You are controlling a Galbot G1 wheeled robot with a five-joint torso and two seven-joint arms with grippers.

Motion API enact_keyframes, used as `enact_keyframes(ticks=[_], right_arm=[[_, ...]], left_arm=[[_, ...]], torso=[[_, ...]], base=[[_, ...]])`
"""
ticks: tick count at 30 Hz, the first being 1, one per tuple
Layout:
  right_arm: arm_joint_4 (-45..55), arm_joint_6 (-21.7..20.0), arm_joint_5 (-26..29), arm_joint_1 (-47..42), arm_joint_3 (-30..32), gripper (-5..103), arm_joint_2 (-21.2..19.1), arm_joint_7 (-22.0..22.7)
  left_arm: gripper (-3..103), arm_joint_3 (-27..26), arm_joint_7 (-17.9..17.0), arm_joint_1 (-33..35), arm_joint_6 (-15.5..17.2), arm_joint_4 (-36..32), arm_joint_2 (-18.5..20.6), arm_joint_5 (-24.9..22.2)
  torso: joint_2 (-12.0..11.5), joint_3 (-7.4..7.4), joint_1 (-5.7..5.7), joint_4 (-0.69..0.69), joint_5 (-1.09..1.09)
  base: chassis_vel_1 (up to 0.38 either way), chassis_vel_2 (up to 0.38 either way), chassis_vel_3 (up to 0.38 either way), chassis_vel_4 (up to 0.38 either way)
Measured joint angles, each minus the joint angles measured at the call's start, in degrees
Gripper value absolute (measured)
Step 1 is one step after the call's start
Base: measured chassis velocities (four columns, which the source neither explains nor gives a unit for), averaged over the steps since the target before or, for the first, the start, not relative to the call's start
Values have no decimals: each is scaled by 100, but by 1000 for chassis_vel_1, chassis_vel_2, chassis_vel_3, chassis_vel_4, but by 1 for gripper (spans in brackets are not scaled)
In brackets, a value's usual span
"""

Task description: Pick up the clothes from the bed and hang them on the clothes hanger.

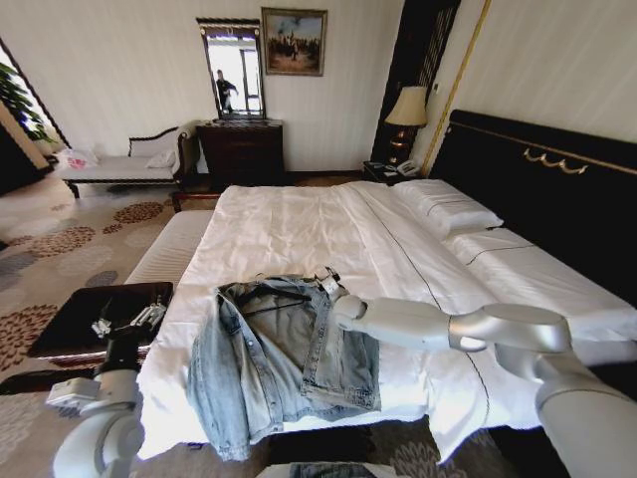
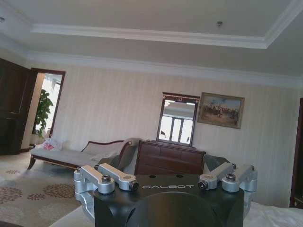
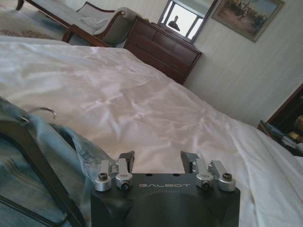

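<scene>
The light-blue denim clothes (image 1: 269, 354) lie spread on the bed (image 1: 299, 219) near its front edge, one part hanging over it. The black clothes hanger (image 1: 274, 299) lies on the jacket's upper part. In the right wrist view its dark bar (image 3: 33, 151) and silver hook (image 3: 45, 111) rest on the denim (image 3: 71, 146). My right gripper (image 1: 328, 283) hovers at the collar, beside the hanger's hook. It is open (image 3: 158, 163) with nothing between its fingers. My left gripper (image 1: 134, 321) is held up beside the bed's left side, open (image 2: 165, 182) and holding nothing.
A dark low table (image 1: 100, 314) stands under the left arm by the bed. White pillows (image 1: 448, 211) and the black headboard (image 1: 537, 179) are at the right. A chaise (image 1: 119, 164), dresser (image 1: 239, 149) and lamp (image 1: 406, 105) line the far wall. Patterned carpet (image 1: 60, 239) lies left.
</scene>
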Motion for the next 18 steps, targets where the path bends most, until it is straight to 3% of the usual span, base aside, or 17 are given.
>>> enact_keyframes(ticks=[1,3,4,5,6,9,14,18], right_arm=[[0,0,0,0,0,57,0,0],[146,-330,610,165,3,68,84,-37],[192,-454,847,201,8,68,118,11],[276,-730,1265,245,24,74,195,200],[276,-730,1265,245,24,74,195,200],[378,-1276,1858,276,31,90,389,676],[172,-1378,1631,242,-132,99,585,723],[-49,-1466,1380,211,-269,100,699,723]], left_arm=[[100,0,0,0,0,0,0,0],[100,14,0,-10,-11,6,-24,5],[100,15,0,-14,-18,10,-32,5],[100,15,0,-20,-26,16,-41,5],[100,15,0,-20,-26,16,-41,5],[100,14,0,-35,-47,34,-59,-3],[100,-20,1,-45,-76,70,-40,-51],[100,-73,3,-43,-94,94,-10,-112]], torso=[[0,0,0,0,0],[0,0,0,1,1],[0,0,0,1,0],[0,0,0,0,0],[0,0,0,0,0],[0,0,0,2,0],[0,0,-1,0,0],[0,0,0,0,0]], base=[[0,0,0,0],[0,0,0,0],[0,0,0,0],[0,0,0,0],[0,0,0,0],[0,0,0,0],[0,0,0,0],[0,0,0,0]])
